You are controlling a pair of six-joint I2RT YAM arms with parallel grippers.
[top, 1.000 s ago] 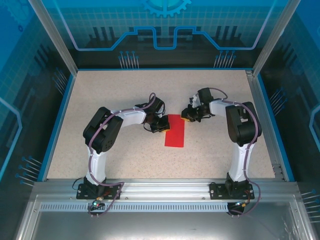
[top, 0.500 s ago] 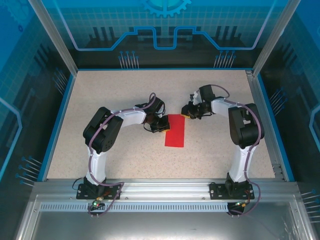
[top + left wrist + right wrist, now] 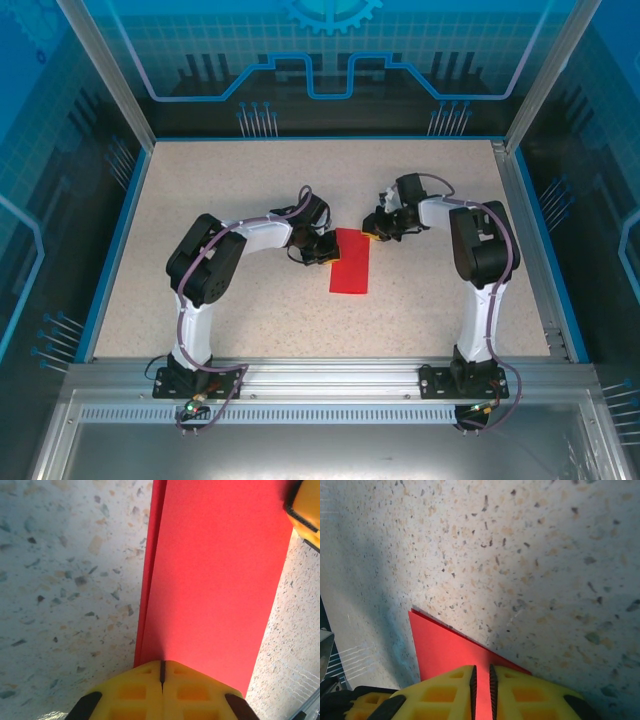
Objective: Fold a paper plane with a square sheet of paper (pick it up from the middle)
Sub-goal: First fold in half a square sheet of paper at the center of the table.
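thin matte red paper (image 3: 350, 262), a narrow rectangle with a doubled long edge, lies flat mid-table (image 3: 240, 190). the table is beige speckled composite with a blue rim (image 3: 320, 139), walled by blue printed panels (image 3: 330, 60). left gripper (image 3: 162, 664): yellow jaws pressed together at the paper's edge. right gripper (image 3: 481, 669): jaws a slit apart over a corner.

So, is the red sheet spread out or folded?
Folded: the red sheet is a narrow rectangle from above, and the left wrist view shows two layers along one edge.
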